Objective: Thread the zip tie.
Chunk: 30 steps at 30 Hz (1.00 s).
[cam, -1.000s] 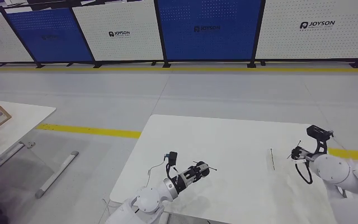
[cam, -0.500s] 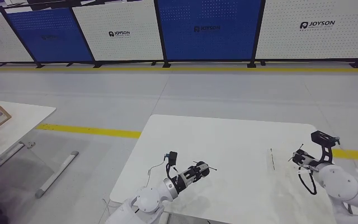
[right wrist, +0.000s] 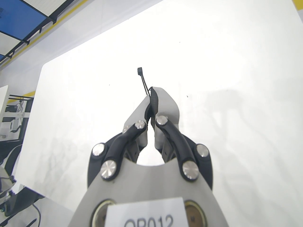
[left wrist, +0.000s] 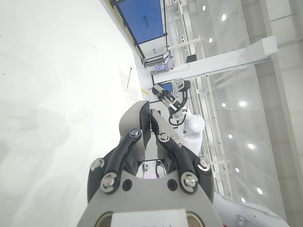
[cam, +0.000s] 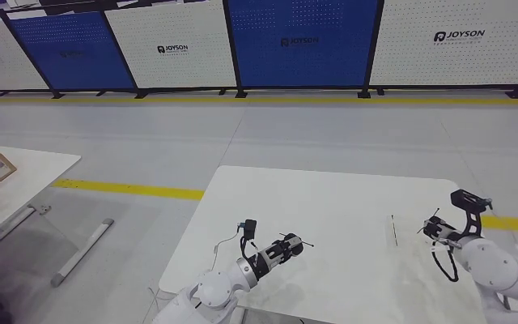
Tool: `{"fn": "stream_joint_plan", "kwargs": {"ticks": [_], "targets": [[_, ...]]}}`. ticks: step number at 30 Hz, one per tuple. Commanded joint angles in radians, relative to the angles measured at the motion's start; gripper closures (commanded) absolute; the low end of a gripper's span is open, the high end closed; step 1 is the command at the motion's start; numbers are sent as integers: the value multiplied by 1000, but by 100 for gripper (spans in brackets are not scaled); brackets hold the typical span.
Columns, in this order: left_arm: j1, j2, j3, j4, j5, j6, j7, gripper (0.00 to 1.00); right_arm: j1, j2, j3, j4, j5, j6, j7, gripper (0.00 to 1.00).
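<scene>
While the pads of the right claw (right wrist: 150,95) are pressed together on a thin black plastic zip tie (right wrist: 142,79), the tie's small square head sticks out just past the fingertips over the white rectangular bench (cam: 340,194). From above, this claw (cam: 431,228) sits at the bench's right edge. The left claw (left wrist: 149,109) is also closed, its dark ribbed pads meeting. In the top view it (cam: 295,241) is near the front left part of the bench, and a second black zip tie (cam: 308,243) crosses its tip, a short length showing on either side. A third black zip tie (cam: 394,231) lies flat and straight on the bench between the two claws, nearer the right one and touching neither.
</scene>
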<state>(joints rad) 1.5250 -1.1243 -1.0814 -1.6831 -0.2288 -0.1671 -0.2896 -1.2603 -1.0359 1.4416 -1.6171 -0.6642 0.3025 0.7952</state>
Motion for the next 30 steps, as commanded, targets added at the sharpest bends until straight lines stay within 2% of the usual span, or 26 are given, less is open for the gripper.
{"fn": "stream_joint_plan", "kwargs": {"ticks": [1,3,6,10,12,30], "targets": [[0,0,0,0,0,0,0,100,-8,-5,19,4,57,-6,-77,100],[0,0,0,0,0,0,0,100,-33,-7,63,-5,144,-59,-131,100],[0,0,0,0,0,0,0,100,-99,-7,106,-59,196,-124,-191,100],[0,0,0,0,0,0,0,100,-201,-8,129,-150,229,-170,-247,100],[0,0,0,0,0,0,0,100,-247,-11,119,-180,257,-207,-252,100],[0,0,0,0,0,0,0,100,-255,-12,114,-179,262,-214,-250,100]]}}
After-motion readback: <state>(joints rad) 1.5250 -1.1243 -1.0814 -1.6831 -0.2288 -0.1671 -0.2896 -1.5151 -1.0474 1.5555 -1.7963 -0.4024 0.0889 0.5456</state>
